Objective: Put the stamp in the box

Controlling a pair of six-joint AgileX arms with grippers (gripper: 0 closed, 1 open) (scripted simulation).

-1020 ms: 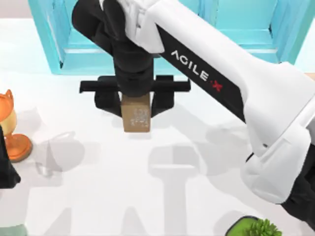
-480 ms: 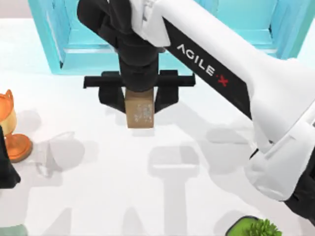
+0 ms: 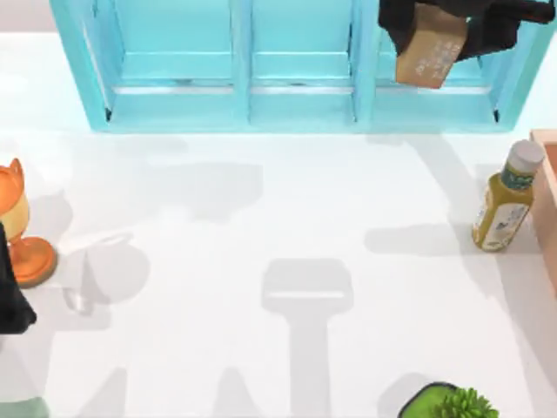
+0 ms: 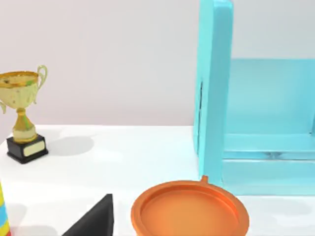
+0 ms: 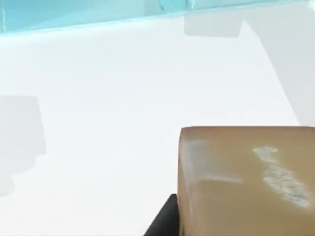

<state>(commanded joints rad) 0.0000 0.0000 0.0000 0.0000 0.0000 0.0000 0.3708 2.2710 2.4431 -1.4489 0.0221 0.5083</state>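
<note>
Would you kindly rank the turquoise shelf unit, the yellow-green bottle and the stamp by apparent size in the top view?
1. Turquoise shelf unit, by far the largest.
2. Yellow-green bottle.
3. Stamp, held aloft by the right gripper. Being nearer the camera, it looks close to the bottle's size, so ranks two and three are unsure.

The shelf unit (image 3: 296, 65) stood along the table's (image 3: 261, 226) far edge, and the right gripper (image 3: 452, 22) held the stamp (image 3: 428, 54) in the air in front of its right end. The bottle (image 3: 503, 207) stood near the right edge, just beside what appeared to be the box (image 3: 548, 200). The cup (image 3: 19, 228) stood at the left edge and the plant (image 3: 452, 402) at the near edge.
</note>
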